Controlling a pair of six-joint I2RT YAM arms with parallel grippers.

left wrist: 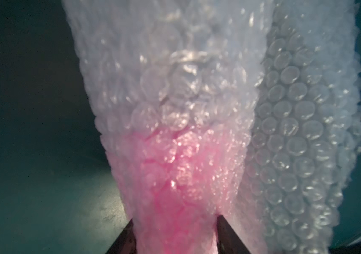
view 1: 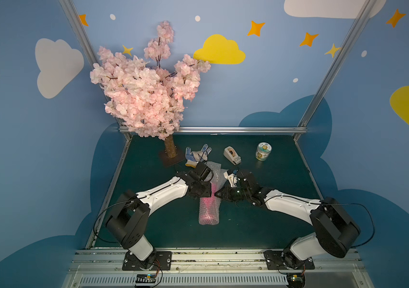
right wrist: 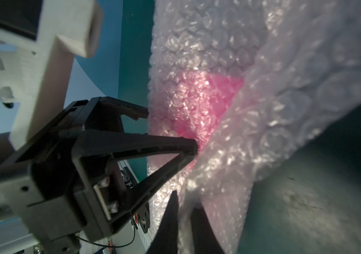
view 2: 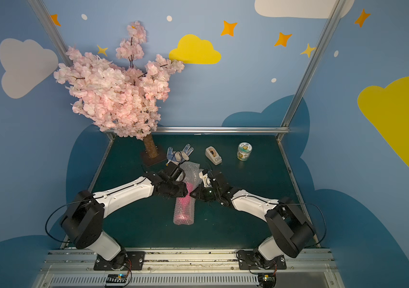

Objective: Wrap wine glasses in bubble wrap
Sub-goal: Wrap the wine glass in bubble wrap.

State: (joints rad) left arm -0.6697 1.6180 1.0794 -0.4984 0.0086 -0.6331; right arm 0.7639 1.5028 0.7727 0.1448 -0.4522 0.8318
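The wine glass point(view 1: 214, 187) lies on the green table, rolled inside the bubble wrap point(view 1: 208, 215), its magenta showing through the film in both top views point(view 2: 190, 187). My left gripper point(left wrist: 175, 222) is half open across the narrow pink part of the wrapped glass point(left wrist: 170, 176), one jaw on each side. It reaches in from the left point(view 1: 208, 194). My right gripper point(right wrist: 185, 199) is shut on a loose fold of the bubble wrap point(right wrist: 274, 99), coming in from the right point(view 1: 217, 195). The far end of the wrap point(view 1: 214, 167) stands loose and clear.
A blue-dotted glove point(view 1: 197, 155), a tape dispenser point(view 1: 232, 155) and a green-labelled jar point(view 1: 263, 151) stand behind the roll. A pink blossom tree point(view 1: 146, 87) rises from its base point(view 1: 171, 159) at the back left. A metal rail point(view 1: 223, 129) bounds the rear.
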